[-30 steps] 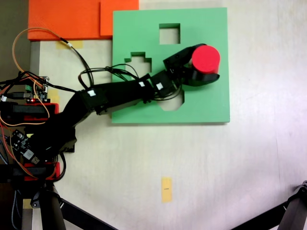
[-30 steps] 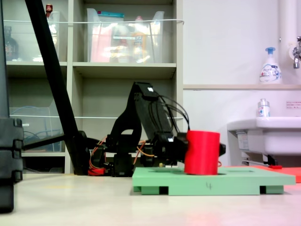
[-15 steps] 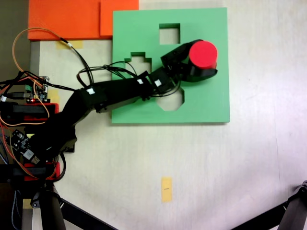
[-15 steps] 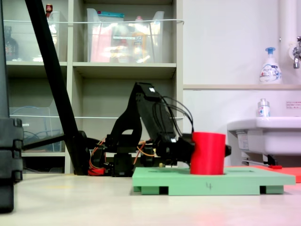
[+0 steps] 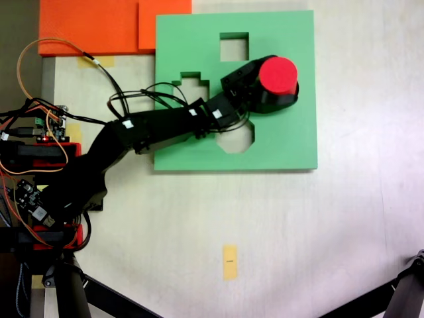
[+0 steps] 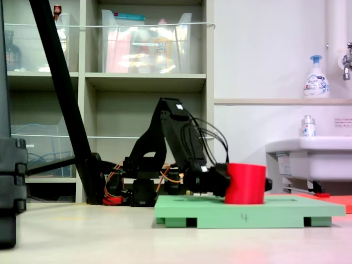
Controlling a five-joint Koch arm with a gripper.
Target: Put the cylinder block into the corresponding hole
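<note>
Arm (image 5: 159,129) reaching from left across green foam board (image 5: 291,142) on table (image 5: 298,225). Jaws (image 5: 268,93) pinching cylinder block (image 5: 277,75), axis standing upright. In side fixed view, cylinder block (image 6: 246,183) sitting partly sunk below board top, apparently entering hole. Square cutout (image 5: 234,46) and octagonal cutout (image 5: 238,139) lying empty. Release appearing next.

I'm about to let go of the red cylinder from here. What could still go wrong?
1. The cylinder block looks partly sunk into the green board, upright, but how deep it sits cannot be told; it might not be fully down.
2. The tool closely hugs the block, so opening or withdrawing could tilt or lift it.
3. Cables trail over the board.
</note>
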